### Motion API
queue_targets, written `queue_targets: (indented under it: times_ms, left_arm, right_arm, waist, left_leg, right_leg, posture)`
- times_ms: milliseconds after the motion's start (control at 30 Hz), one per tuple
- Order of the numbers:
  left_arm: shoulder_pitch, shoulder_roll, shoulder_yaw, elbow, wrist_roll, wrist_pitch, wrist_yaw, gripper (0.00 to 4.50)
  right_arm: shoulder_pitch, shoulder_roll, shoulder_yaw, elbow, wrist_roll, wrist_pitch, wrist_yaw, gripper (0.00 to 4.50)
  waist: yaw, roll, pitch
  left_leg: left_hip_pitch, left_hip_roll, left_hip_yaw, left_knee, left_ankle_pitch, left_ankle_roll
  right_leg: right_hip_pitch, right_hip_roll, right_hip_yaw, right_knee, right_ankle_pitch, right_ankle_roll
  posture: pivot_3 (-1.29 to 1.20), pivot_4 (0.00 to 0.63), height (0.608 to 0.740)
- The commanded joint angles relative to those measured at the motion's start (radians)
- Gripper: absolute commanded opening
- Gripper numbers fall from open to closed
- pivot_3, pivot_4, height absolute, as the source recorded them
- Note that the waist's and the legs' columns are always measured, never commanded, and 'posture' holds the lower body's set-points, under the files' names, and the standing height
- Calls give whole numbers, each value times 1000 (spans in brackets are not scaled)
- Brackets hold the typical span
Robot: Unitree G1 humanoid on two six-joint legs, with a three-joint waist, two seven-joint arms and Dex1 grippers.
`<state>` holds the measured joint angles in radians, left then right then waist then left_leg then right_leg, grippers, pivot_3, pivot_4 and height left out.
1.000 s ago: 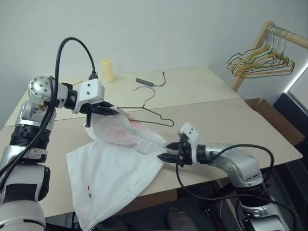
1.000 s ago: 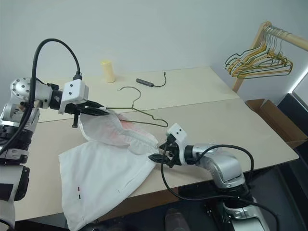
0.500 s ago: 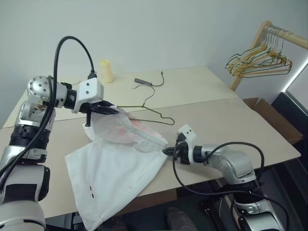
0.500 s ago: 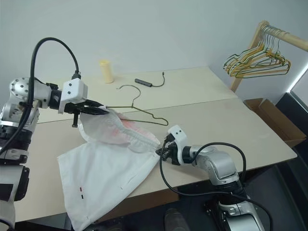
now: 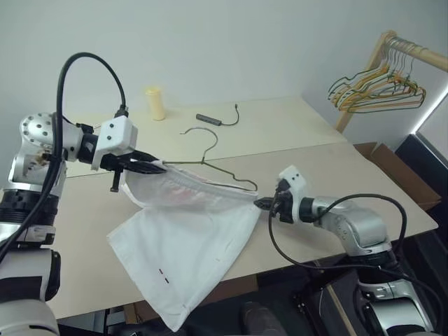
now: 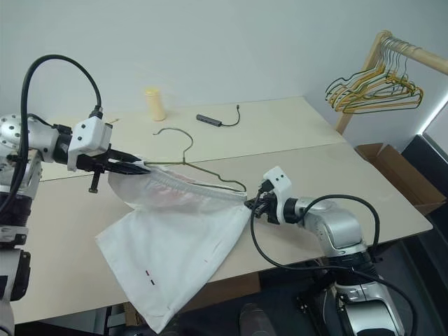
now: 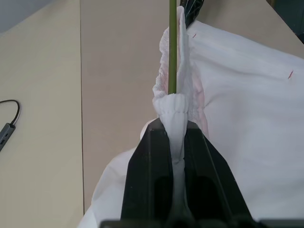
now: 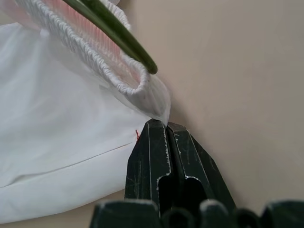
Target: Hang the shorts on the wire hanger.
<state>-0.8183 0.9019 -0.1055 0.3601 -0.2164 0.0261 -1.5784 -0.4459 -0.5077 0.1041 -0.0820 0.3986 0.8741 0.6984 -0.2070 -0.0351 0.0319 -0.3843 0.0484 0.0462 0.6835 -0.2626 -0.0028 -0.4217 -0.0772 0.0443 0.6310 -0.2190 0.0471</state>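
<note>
The white shorts (image 5: 189, 238) hang by their gathered waistband, pulled taut between my two grippers, and the legs drape over the table's front edge. At the waistband's left end my left gripper (image 5: 150, 166) is shut on the fabric; its wrist view shows the fingers (image 7: 156, 142) pinching the gathers. My right gripper (image 5: 260, 204) is shut on the waistband's right tip (image 8: 159, 107). The olive wire hanger (image 5: 210, 150) runs along the waistband, its hook (image 6: 175, 136) pointing toward the back of the table. One wire end (image 8: 118, 38) crosses just above the right fingers.
A pale yellow bottle (image 5: 156, 103) and a dark adapter with its cable (image 5: 210, 119) lie at the back of the table (image 5: 315, 133). A wooden rack with bunched hangers (image 5: 378, 87) stands at the far right, above an open cardboard box (image 5: 395, 171).
My right gripper closed on the right end of the waistband and pulled it to the right, stretching the band straight. The left gripper kept its hold.
</note>
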Motion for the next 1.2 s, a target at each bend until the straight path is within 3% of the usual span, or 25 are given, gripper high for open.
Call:
queue_targets:
  times_ms: [33,400,733,1067,1200]
  left_arm:
    - [-3,32,22,-15,22,-18,18,0]
    - [-45,9,63,21,-32,16,37,0]
    - [-14,58,39,12,-47,-1,-35,0]
    - [-24,52,-25,71,153,-58,111,0]
    - [-20,38,-21,68,138,-75,95,0]
  right_arm:
    - [-13,-35,-38,7,-23,-48,0,45]
    - [-40,-59,-33,111,-47,-18,-38,45]
    - [-57,-59,-40,139,-48,-24,-39,45]
    - [-58,-114,-32,-23,-53,-204,52,45]
    - [-89,-151,7,-95,-87,-268,93,45]
  waist:
    - [0,0,0]
    - [0,0,0]
    - [-1,0,0]
    - [0,0,0]
    - [0,0,0]
  left_leg:
    - [0,0,0,0,0,0]
    - [0,0,0,0,0,0]
    - [0,0,0,0,0,0]
    - [0,0,0,0,0,0]
    - [0,0,0,0,0,0]
  right_leg:
    - [0,0,0,0,0,0]
    - [0,0,0,0,0,0]
    - [0,0,0,0,0,0]
    - [0,0,0,0,0,0]
    - [0,0,0,0,0,0]
  posture:
    - [-169,0,740]
    - [-179,0,740]
    - [-176,0,740]
    - [-167,0,740]
    - [-175,0,740]
